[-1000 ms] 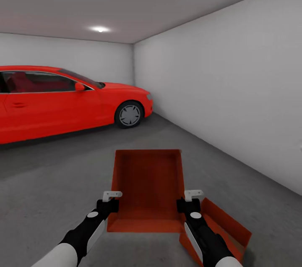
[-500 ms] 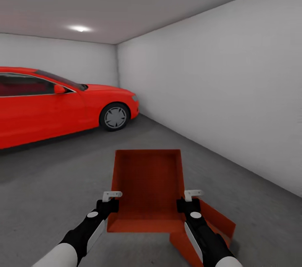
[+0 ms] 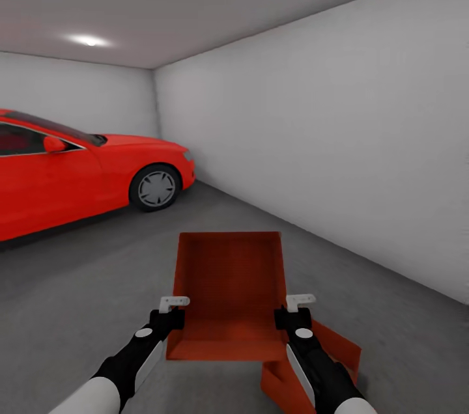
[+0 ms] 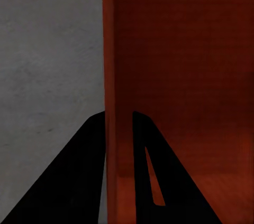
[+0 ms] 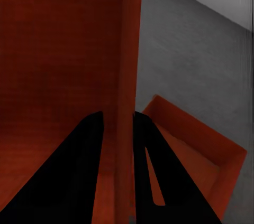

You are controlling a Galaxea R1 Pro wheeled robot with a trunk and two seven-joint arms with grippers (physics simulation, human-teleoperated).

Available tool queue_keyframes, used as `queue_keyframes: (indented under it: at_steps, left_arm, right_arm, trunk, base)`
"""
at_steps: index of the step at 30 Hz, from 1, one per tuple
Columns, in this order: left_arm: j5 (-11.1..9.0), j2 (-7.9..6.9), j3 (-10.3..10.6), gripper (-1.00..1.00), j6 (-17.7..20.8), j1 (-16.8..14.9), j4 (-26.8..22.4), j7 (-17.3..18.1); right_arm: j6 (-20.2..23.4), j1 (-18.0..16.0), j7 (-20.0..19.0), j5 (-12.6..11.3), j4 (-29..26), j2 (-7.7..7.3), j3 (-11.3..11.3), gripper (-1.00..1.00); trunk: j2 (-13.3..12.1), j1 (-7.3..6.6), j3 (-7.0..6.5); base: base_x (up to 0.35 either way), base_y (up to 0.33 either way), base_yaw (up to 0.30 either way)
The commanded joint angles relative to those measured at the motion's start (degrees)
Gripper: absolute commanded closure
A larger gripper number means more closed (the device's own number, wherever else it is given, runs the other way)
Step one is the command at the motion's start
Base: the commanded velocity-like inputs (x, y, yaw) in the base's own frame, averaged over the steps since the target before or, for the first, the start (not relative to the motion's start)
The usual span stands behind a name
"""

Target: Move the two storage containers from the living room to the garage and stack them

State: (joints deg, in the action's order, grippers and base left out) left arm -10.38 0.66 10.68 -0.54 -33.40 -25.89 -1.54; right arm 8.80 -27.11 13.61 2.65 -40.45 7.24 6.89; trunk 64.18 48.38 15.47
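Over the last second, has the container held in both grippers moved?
Yes. The held container has swung right, away from the front wheel of the red car, toward the white wall, as the robot turns.

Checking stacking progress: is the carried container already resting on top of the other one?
No: in the head view the carried container is held up by both grippers on its side walls, while the other container lies on the floor, lower and to the right.

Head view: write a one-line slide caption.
Both grippers, left and right, carry one storage container above another on the garage floor.
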Motion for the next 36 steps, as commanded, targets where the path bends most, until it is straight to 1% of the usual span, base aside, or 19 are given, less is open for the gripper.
queue_keyframes:
  at_steps: [1, 15, 36]
  left_arm:
    - [-0.9, 0.04, 2.5, 1.00, -0.1, 0.0, 0.2, 0.4]
    - [-0.9, 0.04, 2.5, 1.00, -0.1, 0.0, 0.2, 0.4]
    - [-0.9, 0.04, 2.5, 1.00, -0.2, 0.0, 0.2, 0.3]
  right_arm:
    - [-0.3, 0.0, -0.1, 0.6, -1.2, 1.72, 3.2, 1.00]
    - [-0.3, 0.0, -0.1, 0.6, -1.2, 1.71, 3.2, 1.00]
    - [-0.3, 0.0, -0.1, 0.6, -1.2, 1.73, 3.2, 1.00]
  trunk:
    - [0.0, 0.03, 0.04]
    - [0.0, 0.03, -0.44]
    - [0.0, 0.03, -1.31]
  base:
    - [0.226, 0.245, -0.242]
    - [0.216, 0.230, -0.241]
    - [0.015, 0.015, -0.235]
